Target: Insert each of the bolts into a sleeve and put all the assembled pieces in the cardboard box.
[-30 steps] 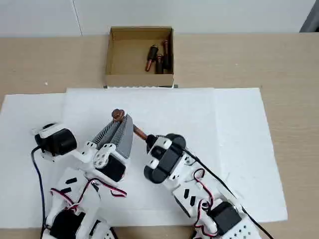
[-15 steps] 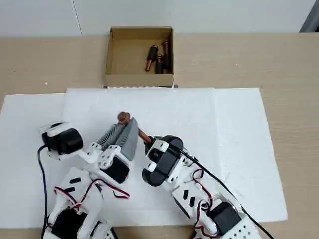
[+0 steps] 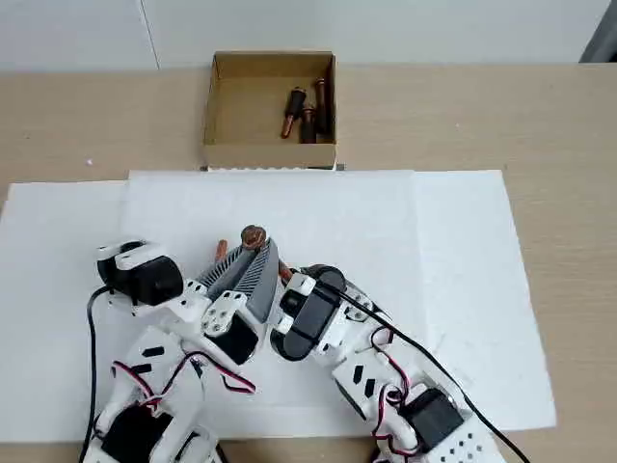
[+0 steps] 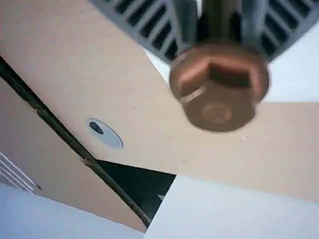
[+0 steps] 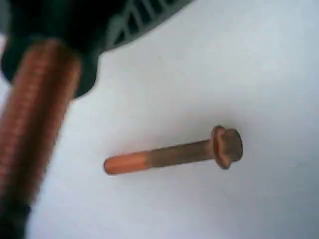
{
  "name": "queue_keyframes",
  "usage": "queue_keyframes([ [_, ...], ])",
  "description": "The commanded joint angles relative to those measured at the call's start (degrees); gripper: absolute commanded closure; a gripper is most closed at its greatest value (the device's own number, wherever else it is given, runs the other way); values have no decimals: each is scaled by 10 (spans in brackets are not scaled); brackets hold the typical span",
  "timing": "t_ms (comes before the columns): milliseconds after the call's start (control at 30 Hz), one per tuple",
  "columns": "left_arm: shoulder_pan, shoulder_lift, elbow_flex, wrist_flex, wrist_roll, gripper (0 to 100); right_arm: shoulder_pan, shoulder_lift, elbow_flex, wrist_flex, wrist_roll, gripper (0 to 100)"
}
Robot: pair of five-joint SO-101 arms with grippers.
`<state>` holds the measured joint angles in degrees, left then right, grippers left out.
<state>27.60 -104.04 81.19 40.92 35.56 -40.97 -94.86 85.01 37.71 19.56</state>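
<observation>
We see the left gripper (image 3: 253,256), jaws closed on a copper bolt (image 4: 218,87), the right gripper (image 3: 289,278), jaws holding a dark sleeve (image 5: 35,114), a loose bolt (image 5: 174,152) lying on the white sheet (image 3: 434,270), assembled pieces (image 3: 307,111) inside the cardboard box (image 3: 270,154) on the table (image 3: 482,116).

The box (image 3: 208,106) stood at the worktop's (image 3: 540,116) far middle, assembled pieces (image 3: 307,111) in its right part. A sheet (image 3: 463,289) lay nearer. Over it, side by side, the left jaws gripped a bolt (image 4: 218,87) and the right jaws a dark sleeve (image 5: 35,114). A loose bolt (image 5: 174,153) lay on the sheet.
</observation>
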Motion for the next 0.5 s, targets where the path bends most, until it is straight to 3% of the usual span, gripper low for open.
queue_keyframes([
  [0,-14,0,15,-20,-15,994,-7,-7,-53,-14,7,995],
  [200,-39,-1,14,-65,-37,994,-7,-7,-48,-14,5,995],
  [467,-33,-1,17,-63,-11,994,-8,-7,-50,-17,7,995],
])
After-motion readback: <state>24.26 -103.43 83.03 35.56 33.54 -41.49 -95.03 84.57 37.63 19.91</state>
